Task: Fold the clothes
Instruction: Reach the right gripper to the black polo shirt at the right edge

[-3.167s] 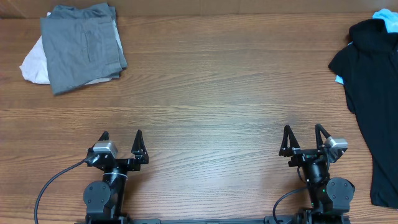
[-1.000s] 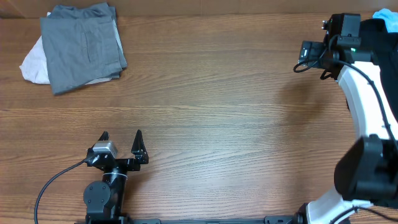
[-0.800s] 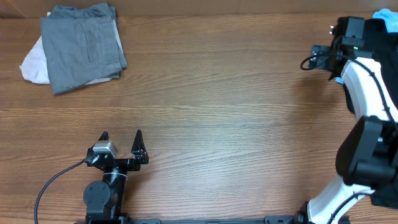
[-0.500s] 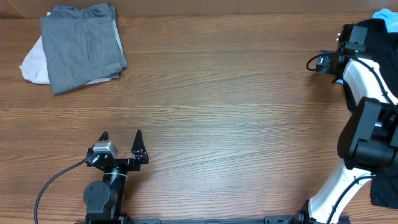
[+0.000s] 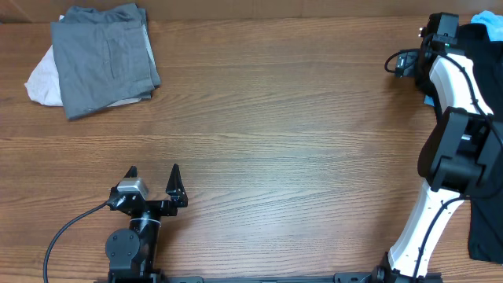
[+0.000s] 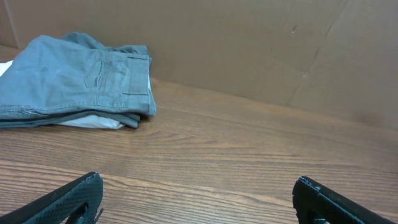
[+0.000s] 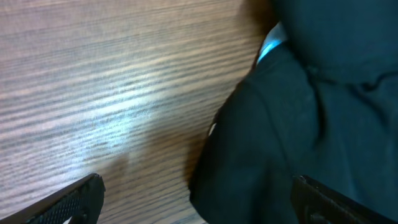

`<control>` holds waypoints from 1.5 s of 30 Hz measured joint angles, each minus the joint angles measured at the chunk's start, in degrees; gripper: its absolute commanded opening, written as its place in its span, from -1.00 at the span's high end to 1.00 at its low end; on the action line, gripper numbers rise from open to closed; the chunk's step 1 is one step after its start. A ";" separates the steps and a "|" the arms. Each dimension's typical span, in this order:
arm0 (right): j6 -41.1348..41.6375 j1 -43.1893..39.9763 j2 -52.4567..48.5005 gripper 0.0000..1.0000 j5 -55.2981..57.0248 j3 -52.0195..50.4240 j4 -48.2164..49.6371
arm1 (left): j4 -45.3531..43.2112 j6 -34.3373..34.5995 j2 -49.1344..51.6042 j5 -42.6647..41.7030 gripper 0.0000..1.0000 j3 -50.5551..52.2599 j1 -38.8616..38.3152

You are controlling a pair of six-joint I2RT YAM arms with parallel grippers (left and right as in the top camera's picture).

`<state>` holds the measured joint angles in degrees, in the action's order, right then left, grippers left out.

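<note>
hovering over the black shirt (image 7: pixel 311 124), right end effector (image 7: pixel 199 204) stands apart, left end effector (image 6: pixel 199 200) too; white mark (image 7: pixel 212 129) unreadable.

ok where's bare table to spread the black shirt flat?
Middle of the table is bare wood, bordered by the folded grey garment far left, the black shirt at the right edge, and the left gripper near. Crowded: the right edge, where the right gripper hangs open over the shirt, light blue cloth beside it.

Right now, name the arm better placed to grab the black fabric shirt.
Right. The right fingers hang open over the black fabric shirt; the left fingers sit far across the wooden table.
</note>
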<state>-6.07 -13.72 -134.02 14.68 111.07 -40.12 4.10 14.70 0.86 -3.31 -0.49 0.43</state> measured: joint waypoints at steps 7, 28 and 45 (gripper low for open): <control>-0.02 -0.02 -1.88 -0.79 -0.50 0.42 -1.11 | 0.00 0.00 0.00 -0.02 -1.00 0.00 0.00; 2.95 -1.09 -5.16 -0.22 -2.21 1.11 0.24 | 0.00 0.00 0.00 0.00 -1.00 0.00 0.00; 8.72 -1.33 -5.92 0.93 -1.70 3.50 -2.05 | 0.02 0.00 0.00 0.15 -1.00 0.00 0.00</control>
<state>2.66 -15.05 -139.94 12.97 114.56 -42.17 4.12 14.70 0.86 -3.16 -0.49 0.43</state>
